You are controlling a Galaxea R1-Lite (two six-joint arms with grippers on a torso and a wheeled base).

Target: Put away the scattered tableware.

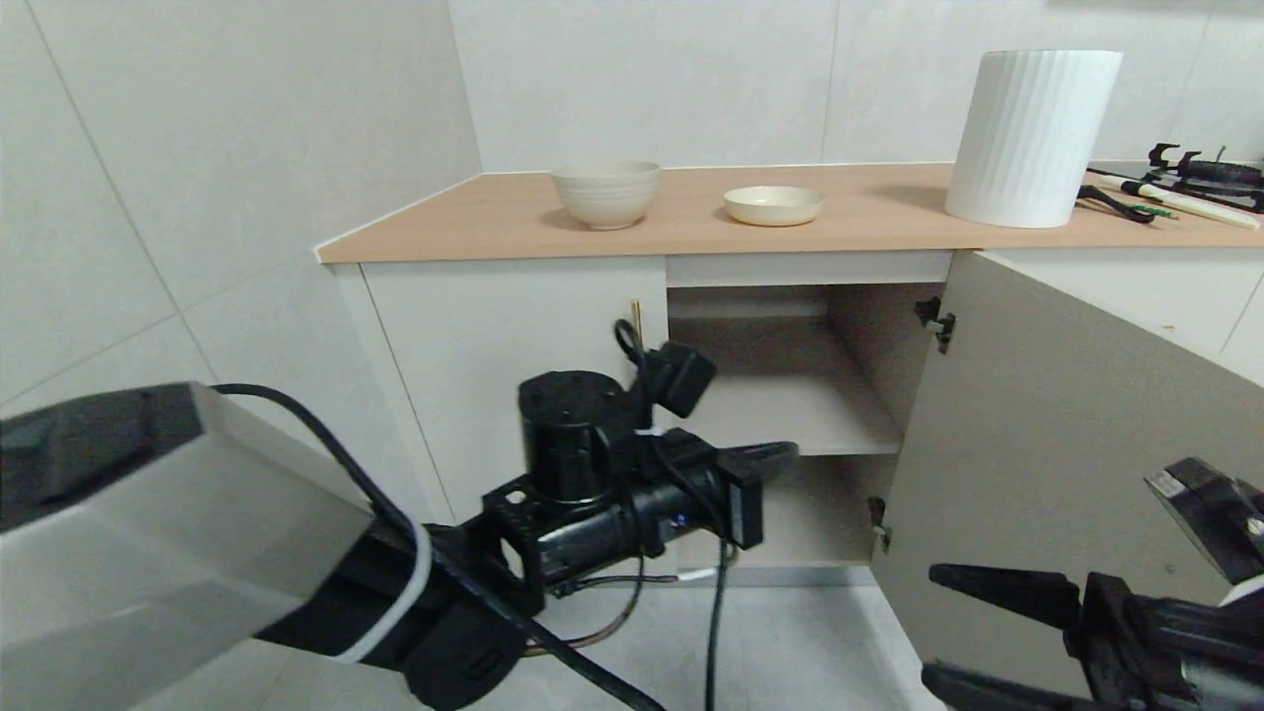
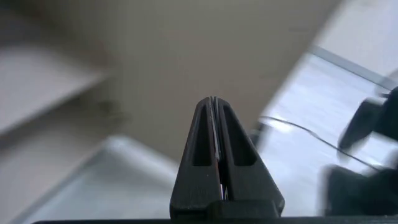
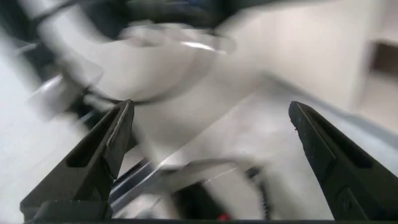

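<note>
**Cupboard open, tableware waiting**

The left gripper (image 1: 765, 456), pressed together, is hanging before the open cupboard's shelf (image 1: 790, 410). The right gripper (image 1: 987, 632) is sitting spread and empty. The bowl (image 1: 605, 194) and dish (image 1: 773, 204) are resting on the countertop (image 1: 889, 212). Likely next step: reaching up to grasp one.

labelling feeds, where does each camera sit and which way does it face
Head view: on the robot's head, facing forward and down at the open cupboard under the counter with bowl and dish; both arms show.
Left wrist view: on the left wrist, looking along the shut left pincer toward cupboard shelf and floor.
Right wrist view: on the right wrist, looking between the open right pincer at floor and, seemingly, the left arm.
Shared: head and left wrist views both show the cupboard.
</note>
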